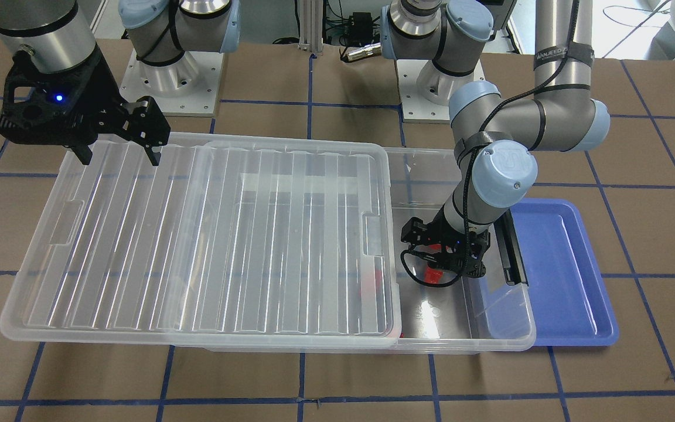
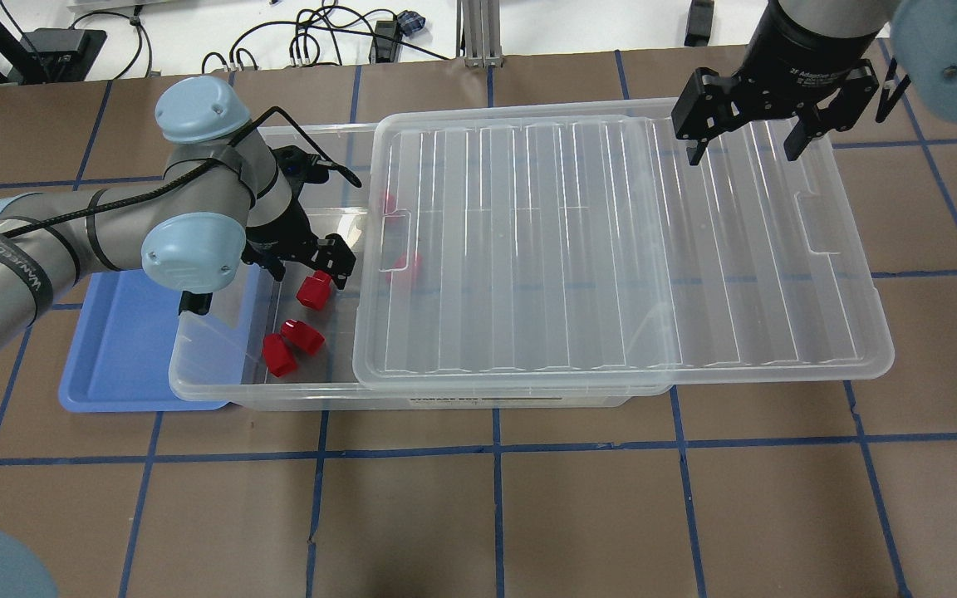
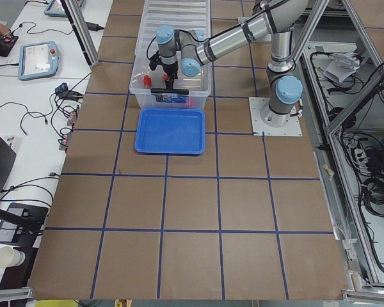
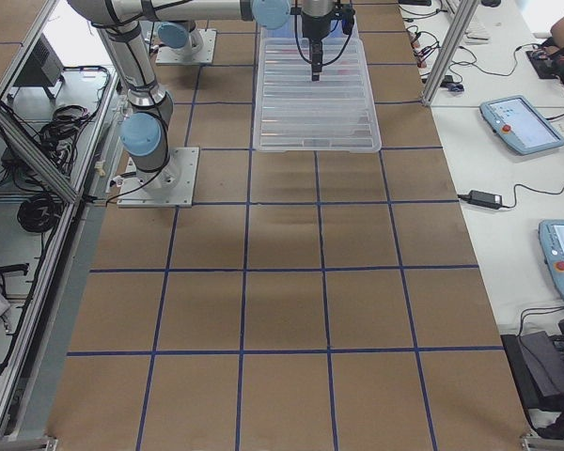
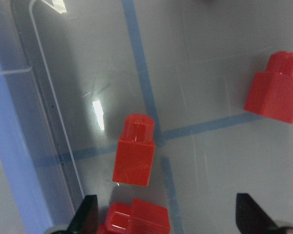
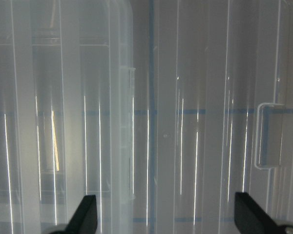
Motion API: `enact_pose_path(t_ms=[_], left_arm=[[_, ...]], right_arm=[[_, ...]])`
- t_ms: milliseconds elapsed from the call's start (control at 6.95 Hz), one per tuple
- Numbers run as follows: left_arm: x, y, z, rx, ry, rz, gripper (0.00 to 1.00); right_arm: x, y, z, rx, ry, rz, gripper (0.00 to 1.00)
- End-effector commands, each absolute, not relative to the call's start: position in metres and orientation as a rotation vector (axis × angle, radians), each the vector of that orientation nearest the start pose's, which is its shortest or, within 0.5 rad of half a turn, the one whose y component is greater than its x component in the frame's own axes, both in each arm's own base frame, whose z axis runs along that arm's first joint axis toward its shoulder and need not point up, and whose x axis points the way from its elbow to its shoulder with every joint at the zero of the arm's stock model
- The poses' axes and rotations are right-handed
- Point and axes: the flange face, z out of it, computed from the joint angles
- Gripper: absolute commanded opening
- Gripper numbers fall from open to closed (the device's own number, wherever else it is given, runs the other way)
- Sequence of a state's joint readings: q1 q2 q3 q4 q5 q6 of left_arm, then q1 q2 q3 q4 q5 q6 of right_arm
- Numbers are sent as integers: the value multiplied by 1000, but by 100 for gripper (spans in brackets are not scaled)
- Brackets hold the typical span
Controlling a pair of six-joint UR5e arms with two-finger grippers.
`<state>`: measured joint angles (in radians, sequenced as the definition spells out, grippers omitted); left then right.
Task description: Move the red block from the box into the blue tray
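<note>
**Red block** [image 2: 312, 291]: glossy moulded plastic, squarish body with a narrower round stud at one end. It lay on the box floor at the uncovered end, just beside the left gripper's fingers.

**Other blocks** [image 2: 279, 355]: same form. Two lay touching near the box wall closest to the robot, and more showed dimly through the lid.

**Left gripper** [image 2: 311, 270]: black, two fingers spread wide inside the box, pinching nothing. The arm's black strap [image 2: 17, 266] bore white letters reading roughly "WANJEED".

**Box** [image 2: 221, 386]: clear smooth plastic, rectangular with rounded corners. A label [image 2: 478, 400] ran along the long wall, its print too small to read. A black latch bar [image 1: 513, 246] sat on the short end beside the tray.

**Lid** [image 2: 611, 249]: translucent, ribbed, with recessed handle tabs. It lay offset toward the robot's right, overhanging that end.

**Tray** [image 2: 113, 365]: blue plastic, shallow, with a raised rim and rounded corners. It sat against the box's left short end.

**Right gripper** [image 2: 744, 149]: black, with "2F Adaptive" partly legible on its body. Its fingers were spread and gripped nothing, above the lid's right part.

**Table** [image 2: 528, 515]: matte brown sheeting gridded with blue tape [image 2: 495, 448]
</note>
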<state>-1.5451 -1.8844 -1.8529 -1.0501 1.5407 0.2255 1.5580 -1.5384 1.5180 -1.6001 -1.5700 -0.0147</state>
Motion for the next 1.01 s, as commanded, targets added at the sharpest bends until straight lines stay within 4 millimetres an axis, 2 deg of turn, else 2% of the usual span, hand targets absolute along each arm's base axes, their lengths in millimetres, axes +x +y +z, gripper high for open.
enact_pose_path(t_ms=[0, 144, 432, 720, 864], left_arm=[[-122, -554, 229, 317, 3164, 122, 100], [-122, -556, 226, 317, 3164, 91, 100], [-122, -550, 197, 325, 3162, 56, 100], [-122, -553, 185, 316, 3159, 28, 100], [-122, -553, 183, 315, 3158, 35, 88]], right_arm=[[125, -512, 500, -7, 3146, -72, 100], [125, -512, 500, -7, 3146, -72, 100], [124, -512, 500, -12, 3148, -72, 100], [124, -512, 501, -12, 3151, -77, 100], [124, -512, 502, -14, 3151, -77, 100]])
